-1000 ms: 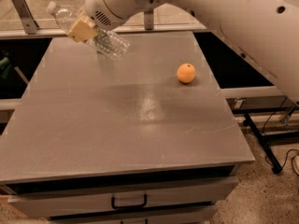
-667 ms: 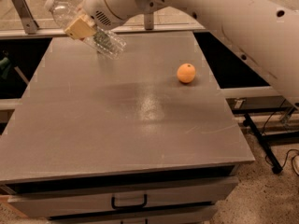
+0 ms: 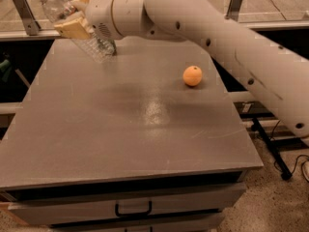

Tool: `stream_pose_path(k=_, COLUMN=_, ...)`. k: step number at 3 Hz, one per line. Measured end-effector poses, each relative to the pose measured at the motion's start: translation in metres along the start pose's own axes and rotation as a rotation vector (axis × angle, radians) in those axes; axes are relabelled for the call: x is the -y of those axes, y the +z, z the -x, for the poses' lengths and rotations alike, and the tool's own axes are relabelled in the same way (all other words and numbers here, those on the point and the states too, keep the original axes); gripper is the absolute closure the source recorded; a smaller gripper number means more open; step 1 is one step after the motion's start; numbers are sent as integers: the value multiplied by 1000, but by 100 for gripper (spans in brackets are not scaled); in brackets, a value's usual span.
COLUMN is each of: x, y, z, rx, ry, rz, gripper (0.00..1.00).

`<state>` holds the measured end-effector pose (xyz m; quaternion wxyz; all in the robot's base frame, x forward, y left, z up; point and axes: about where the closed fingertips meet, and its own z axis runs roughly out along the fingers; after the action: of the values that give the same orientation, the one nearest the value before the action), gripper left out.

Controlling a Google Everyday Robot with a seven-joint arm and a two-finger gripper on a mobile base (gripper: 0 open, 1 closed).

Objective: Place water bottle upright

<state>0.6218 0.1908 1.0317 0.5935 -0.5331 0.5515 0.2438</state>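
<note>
The water bottle (image 3: pixel 58 8) is clear ribbed plastic with a white cap. It is held tilted, cap up and to the left, with its base above the far left part of the grey table (image 3: pixel 120 120). My gripper (image 3: pixel 77 17) is shut around the bottle's middle, tan fingers (image 3: pixel 72 29) on either side. The white arm (image 3: pixel 217 37) reaches in from the right. I cannot tell if the bottle's base (image 3: pixel 99 50) touches the table top or how high it is.
An orange (image 3: pixel 192 75) lies on the table right of centre. A drawer with a black handle (image 3: pixel 133 210) sits under the table's front edge. A metal rail and posts (image 3: pixel 21 13) run behind the table.
The arm has swung the bottle toward upright, its cap rising up and left. The orange has not moved.
</note>
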Motion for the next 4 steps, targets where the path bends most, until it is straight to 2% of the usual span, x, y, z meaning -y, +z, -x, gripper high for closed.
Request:
stream_pose_path(k=1, x=-7, y=4, z=5, rx=144, ry=25, rz=-22, gripper=100)
stream_pose_path(k=2, x=-22, y=4, z=-8, rx=221, ry=86, rz=-36, gripper=100)
stream_pose_path(k=3, x=-36, y=-2, z=-32, rx=275, ry=159, rz=-60, gripper=100)
stream_pose_path(k=4, x=-39, y=-1, z=-29, rx=283, ry=163, rz=-54, gripper=100)
